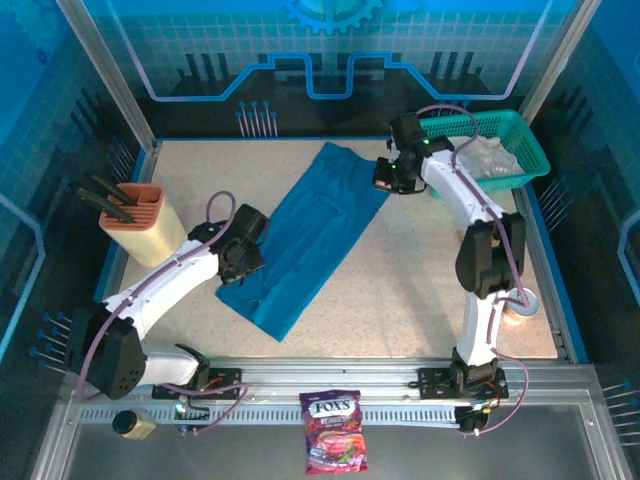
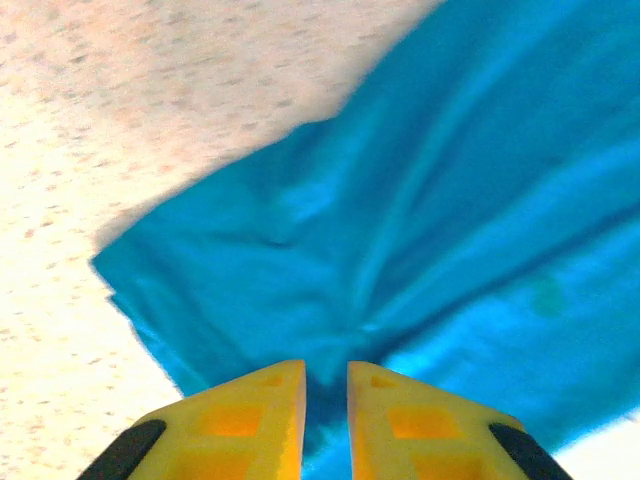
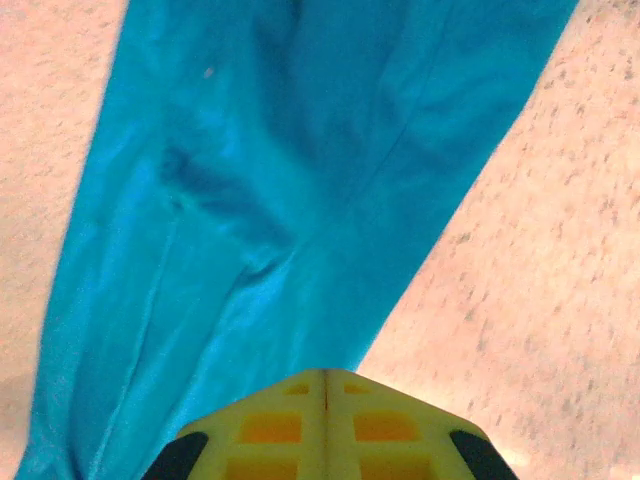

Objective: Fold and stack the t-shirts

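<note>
Where basket (image 1: 536, 150) sits — white t-shirt (image 1: 490, 158) inside.

Teal-blue t-shirt (image 1: 310, 235) (plain) on speckled beige table (image 1: 400, 290); teal-green mesh basket (image 1: 480, 122).

I can read one text, and it stands on the sweets packet (image 1: 334, 432). This packet lies mostly on the grey surface in front of the metal rail (image 1: 270, 398) at the near edge, between the bases of my two arms. On its upper part there is a dark blue band with the brand FOX'S in white capital letters. Under this band the packet is purple with printed pictures. The smaller print there is too small for me to read.
</note>
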Available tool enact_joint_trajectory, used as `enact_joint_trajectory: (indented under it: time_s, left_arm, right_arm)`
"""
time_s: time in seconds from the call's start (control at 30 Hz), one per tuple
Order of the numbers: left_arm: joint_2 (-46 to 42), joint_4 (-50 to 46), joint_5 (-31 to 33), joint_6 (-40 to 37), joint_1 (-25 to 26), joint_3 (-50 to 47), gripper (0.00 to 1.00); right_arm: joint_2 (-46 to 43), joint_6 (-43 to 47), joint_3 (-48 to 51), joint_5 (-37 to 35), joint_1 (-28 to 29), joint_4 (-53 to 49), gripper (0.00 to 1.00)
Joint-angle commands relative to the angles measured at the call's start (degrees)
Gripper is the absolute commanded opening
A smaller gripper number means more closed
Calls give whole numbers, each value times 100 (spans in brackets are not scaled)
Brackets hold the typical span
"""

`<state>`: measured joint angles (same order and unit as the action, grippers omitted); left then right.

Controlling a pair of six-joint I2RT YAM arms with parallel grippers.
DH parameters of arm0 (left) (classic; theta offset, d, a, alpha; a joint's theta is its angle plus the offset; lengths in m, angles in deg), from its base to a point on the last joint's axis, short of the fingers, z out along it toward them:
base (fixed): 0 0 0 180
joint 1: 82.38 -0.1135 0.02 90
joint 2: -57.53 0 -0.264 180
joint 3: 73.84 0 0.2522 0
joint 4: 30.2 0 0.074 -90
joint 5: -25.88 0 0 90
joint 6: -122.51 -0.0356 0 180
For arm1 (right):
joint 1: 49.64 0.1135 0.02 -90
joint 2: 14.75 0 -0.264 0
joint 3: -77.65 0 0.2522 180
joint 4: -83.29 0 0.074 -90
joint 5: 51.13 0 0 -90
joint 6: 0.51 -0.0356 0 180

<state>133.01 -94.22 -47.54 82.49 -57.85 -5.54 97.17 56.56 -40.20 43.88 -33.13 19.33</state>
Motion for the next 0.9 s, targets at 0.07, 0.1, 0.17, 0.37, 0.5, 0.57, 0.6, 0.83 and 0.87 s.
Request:
enact_joint_trajectory:
  time_s: [0.07, 0.1, 0.17, 0.37, 0.5, 0.57, 0.6, 0.83, 0.87]
  left_arm:
    - [210, 512, -227, -280, -419, -657, 16]
    - [282, 648, -194, -299, -444, -726, 15]
    - [455, 801, -59, -319, -458, -759, 15]
    - [1169, 1183, 71, -371, -485, -892, 11]
    - [1464, 1264, 238, -363, -322, -946, 8]
    - [1469, 1221, 233, -387, -270, -944, 8]
    - [1461, 1208, 201, -400, -242, -946, 8]
    - [1461, 909, 23, -136, 238, -961, 7]
    - [1448, 896, -11, -52, 330, -982, 7]
  right_arm:
    - [13, -935, 1106, 309, 548, 557, 0]
    - [96, -1009, 1140, 300, 657, 625, 0]
    - [328, -1126, 1081, 305, 801, 669, 0]
    - [948, -1396, 908, 263, 994, 799, 0]
    - [1378, -1418, 783, 159, 967, 787, 0]
    - [1564, -1409, 690, 156, 927, 758, 0]
    - [1655, -1390, 648, 155, 913, 732, 0]
    - [1922, -1161, 385, -22, 857, 462, 0]
    - [1933, -1130, 372, -35, 846, 443, 0]
